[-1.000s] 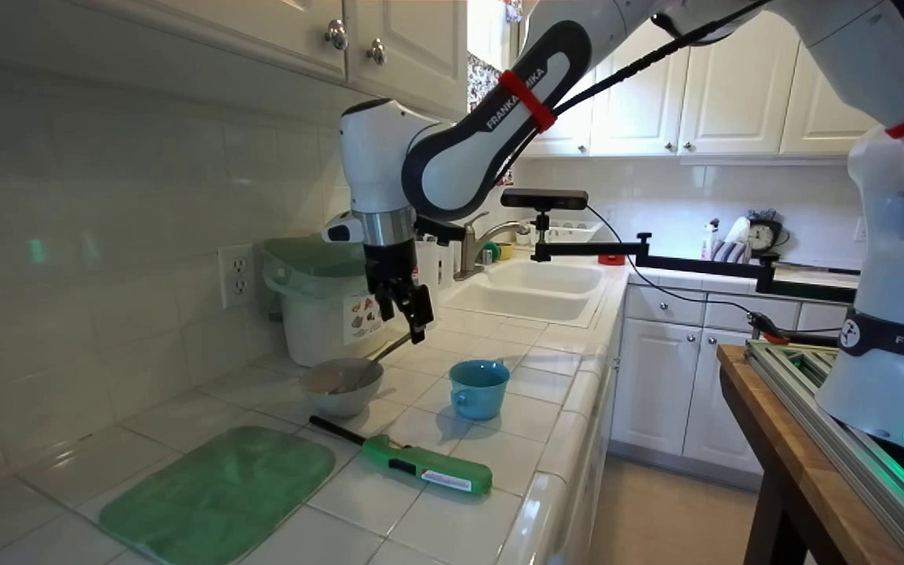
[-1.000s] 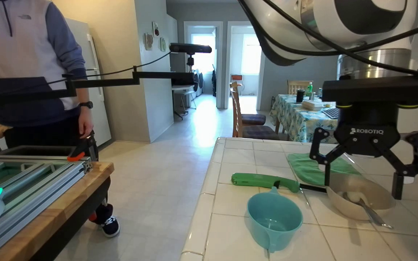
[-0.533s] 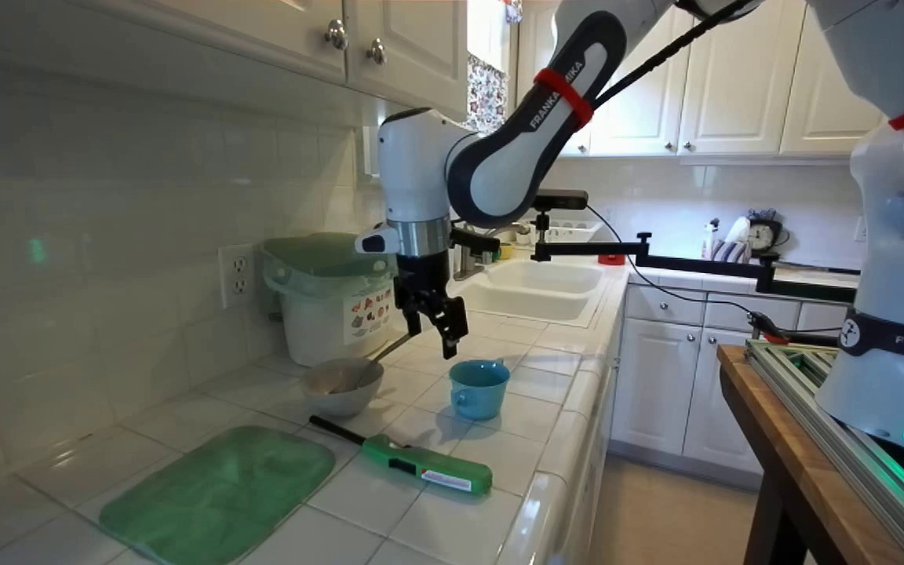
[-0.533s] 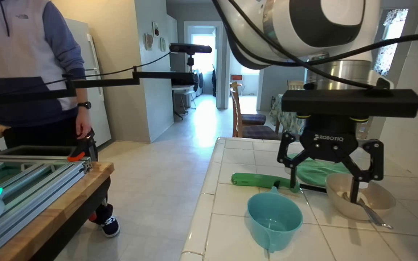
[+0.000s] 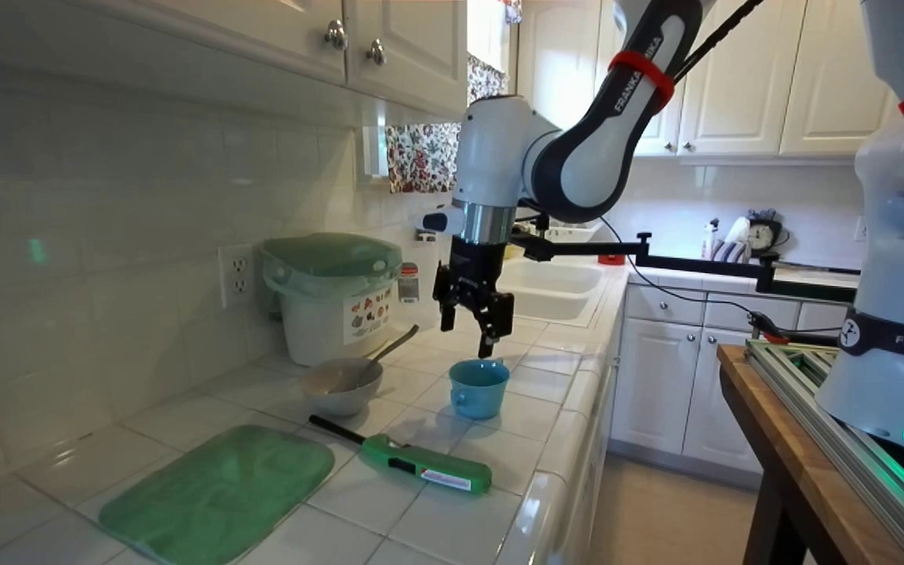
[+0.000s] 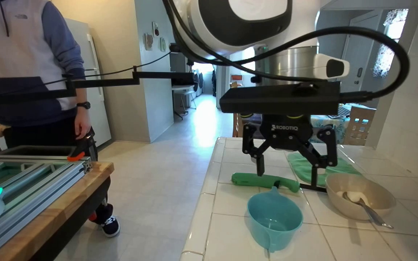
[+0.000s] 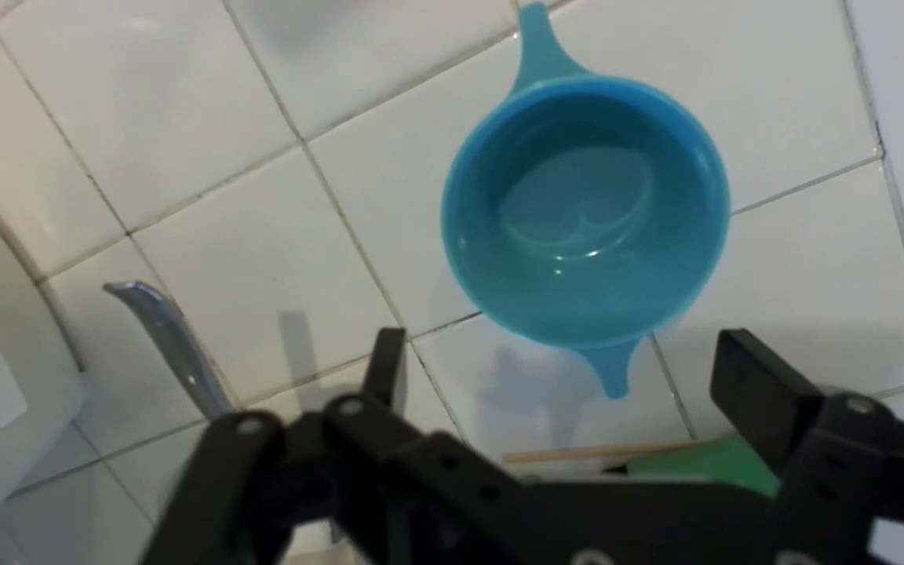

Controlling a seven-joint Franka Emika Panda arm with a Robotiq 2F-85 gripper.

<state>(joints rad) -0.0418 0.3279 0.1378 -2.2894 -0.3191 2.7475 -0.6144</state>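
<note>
I count one gripper [image 6: 287, 179], and it has two fingers [image 7: 384, 365]. On the counter [image 6: 230, 201], lower than these fingers, I find one blue cup [image 5: 479, 392] with two handles [image 7: 538, 47], one bowl [image 5: 342, 403] with one spoon [image 5: 395, 344] inside, one green lighter [image 5: 428, 461] and one green cloth [image 5: 220, 494]. Near the gripper there stands one bin [image 5: 318, 314]. Well apart from it I see one person [image 6: 27, 61].

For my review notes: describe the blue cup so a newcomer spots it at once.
Find the white tiled counter beneath the open gripper. Between the counter's edge and the pale bowl stands the cup. Unlike bowl and green lighter, it is blue, with tabs on opposite sides.
</note>
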